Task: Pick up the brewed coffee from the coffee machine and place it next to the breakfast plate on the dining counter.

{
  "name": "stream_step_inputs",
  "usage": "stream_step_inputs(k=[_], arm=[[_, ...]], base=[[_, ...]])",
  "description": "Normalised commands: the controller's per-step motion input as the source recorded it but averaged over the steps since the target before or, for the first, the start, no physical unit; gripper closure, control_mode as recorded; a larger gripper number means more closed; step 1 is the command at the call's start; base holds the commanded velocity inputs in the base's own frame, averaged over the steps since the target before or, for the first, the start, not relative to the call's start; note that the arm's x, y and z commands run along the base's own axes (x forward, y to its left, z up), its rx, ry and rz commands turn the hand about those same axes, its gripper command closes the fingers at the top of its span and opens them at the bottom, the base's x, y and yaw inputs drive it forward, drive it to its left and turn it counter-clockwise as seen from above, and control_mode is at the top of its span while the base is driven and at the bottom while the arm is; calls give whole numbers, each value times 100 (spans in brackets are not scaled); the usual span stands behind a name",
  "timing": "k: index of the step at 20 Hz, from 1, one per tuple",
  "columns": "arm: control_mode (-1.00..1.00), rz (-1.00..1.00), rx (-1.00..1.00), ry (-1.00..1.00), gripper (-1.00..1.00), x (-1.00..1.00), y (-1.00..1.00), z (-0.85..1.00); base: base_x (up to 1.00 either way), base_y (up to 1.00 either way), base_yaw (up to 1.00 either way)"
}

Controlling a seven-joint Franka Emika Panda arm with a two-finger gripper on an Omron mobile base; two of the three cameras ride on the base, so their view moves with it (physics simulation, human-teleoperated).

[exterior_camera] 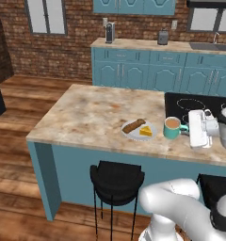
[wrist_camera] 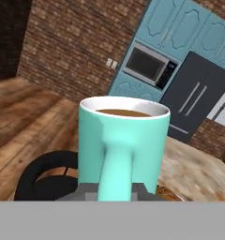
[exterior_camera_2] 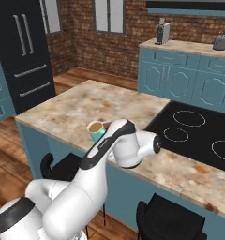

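We have the gripper (exterior_camera: 186, 128) clamped on the handle of the mug (exterior_camera: 172, 127), which is held in the air near the plate (exterior_camera: 139, 130) on the counter (exterior_camera: 86, 115); rigid, smooth and brim-full, it wants a level, gentle release to avoid spilling.

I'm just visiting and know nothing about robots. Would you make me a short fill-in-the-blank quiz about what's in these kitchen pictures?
1. The gripper is shut on the handle of a teal ____ of coffee.
2. The mug is held above the dining counter near a plate that holds a brown roll and a yellow ____.
3. The black cooktop is set into the ____.

Missing words: mug; wedge; dining counter
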Motion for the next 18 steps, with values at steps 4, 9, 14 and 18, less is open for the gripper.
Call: stream_step_inputs(k=[4, 9, 14, 18], arm=[[-100, -23, 0, 3, 100, 65, -51, -28], [-100, -20, 0, 6, 100, 63, -34, -20], [-100, -14, 0, 10, 100, 55, -23, -24], [-100, -5, 0, 6, 100, 56, -14, -41]], base=[[0, 0, 0], [0, 0, 0], [0, 0, 0], [0, 0, 0]])
